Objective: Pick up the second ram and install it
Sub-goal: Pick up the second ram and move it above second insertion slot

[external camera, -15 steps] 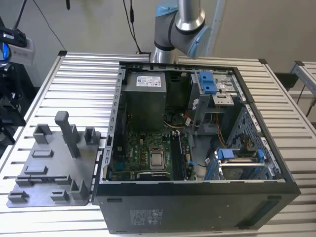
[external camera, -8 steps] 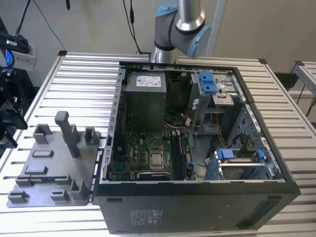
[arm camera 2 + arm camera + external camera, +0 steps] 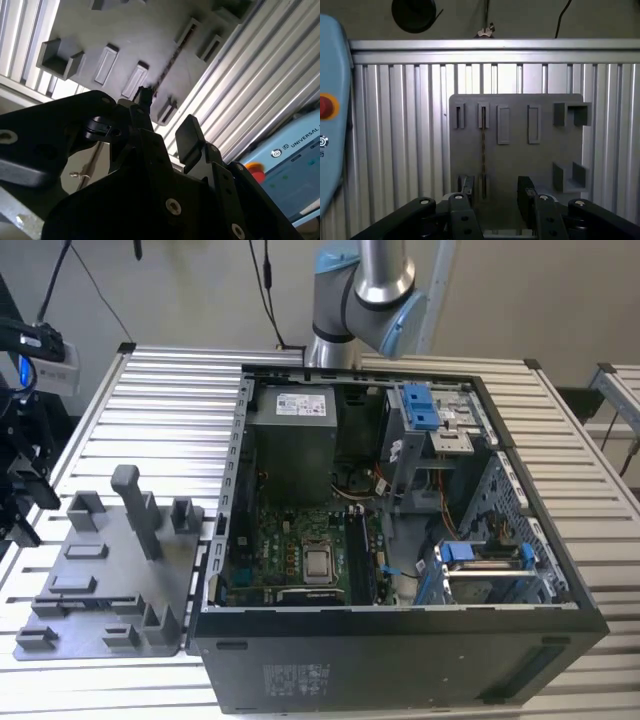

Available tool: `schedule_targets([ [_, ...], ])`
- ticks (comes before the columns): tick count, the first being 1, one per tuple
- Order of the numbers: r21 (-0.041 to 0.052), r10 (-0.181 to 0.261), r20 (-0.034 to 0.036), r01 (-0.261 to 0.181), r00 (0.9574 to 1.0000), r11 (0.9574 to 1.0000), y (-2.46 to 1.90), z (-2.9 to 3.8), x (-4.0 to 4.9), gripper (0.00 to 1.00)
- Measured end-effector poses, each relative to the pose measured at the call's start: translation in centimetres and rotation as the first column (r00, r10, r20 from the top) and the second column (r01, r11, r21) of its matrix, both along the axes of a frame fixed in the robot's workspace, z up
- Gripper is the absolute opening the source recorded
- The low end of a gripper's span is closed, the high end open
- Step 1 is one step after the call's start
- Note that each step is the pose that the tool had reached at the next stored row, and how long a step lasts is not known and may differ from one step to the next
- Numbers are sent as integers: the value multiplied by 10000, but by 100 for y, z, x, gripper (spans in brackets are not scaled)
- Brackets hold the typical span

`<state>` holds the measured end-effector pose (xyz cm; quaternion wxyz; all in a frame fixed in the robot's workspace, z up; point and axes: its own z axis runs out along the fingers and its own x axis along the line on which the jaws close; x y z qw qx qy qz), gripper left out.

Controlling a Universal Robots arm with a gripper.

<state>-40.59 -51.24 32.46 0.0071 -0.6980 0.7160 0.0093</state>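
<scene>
Gripper: the gripper (image 3: pixel 496 192) is open in both wrist views (image 3: pixel 167 117), its two black fingers (image 3: pixel 525 191) spread with nothing between them.
Gripper position: in the exterior view it hangs by the left edge of the grey fixture tray (image 3: pixel 520 160); whether a finger touches anything I cannot tell.
Second ram: the second ram (image 3: pixel 483 145) stands on its thin edge in the tray, held between two small slotted blocks, one at each end.
Ram versus fingers: in the first wrist view the stick's line runs into the gap between the fingers, much nearer one finger than the other. In the second wrist view (image 3: pixel 172 57) its near end sits just beside one fingertip (image 3: pixel 145 96).
Tray: it lies flat on the slatted metal table (image 3: pixel 395 150). In the exterior view it (image 3: pixel 105 570) sits just beside the computer case, on the exterior view's left.
Computer case: the black computer case (image 3: pixel 400 660) lies open on the table, with the green motherboard (image 3: pixel 290 540) showing inside.
Arm: the silver and blue joint of the arm (image 3: pixel 365 280) rises behind the case.
Pendant: a pale blue control pendant (image 3: pixel 330 75) with a red button sits at the table's edge.
</scene>
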Motion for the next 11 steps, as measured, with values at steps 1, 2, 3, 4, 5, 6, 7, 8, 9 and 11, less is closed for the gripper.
schedule_targets([
  [1,1,0,1,0,10000,10000,0,-13,0,48],
  [2,1,0,0,0,10000,10000,0,-26,0,48],
  [3,1,0,1,0,10000,10000,0,-39,0,48],
  [4,1,0,1,0,10000,10000,0,-50,0,48],
  [5,1,0,1,0,10000,10000,0,-63,0,48],
  [6,1,0,1,0,10000,10000,0,-77,0,48],
  [7,1,0,1,0,10000,10000,0,-88,0,48],
  [8,1,0,1,0,10000,10000,0,-100,0,48],
  [9,1,0,1,0,10000,10000,0,-114,0,48],
  [11,0,0,0,0,10000,10000,0,-141,0,48],
])
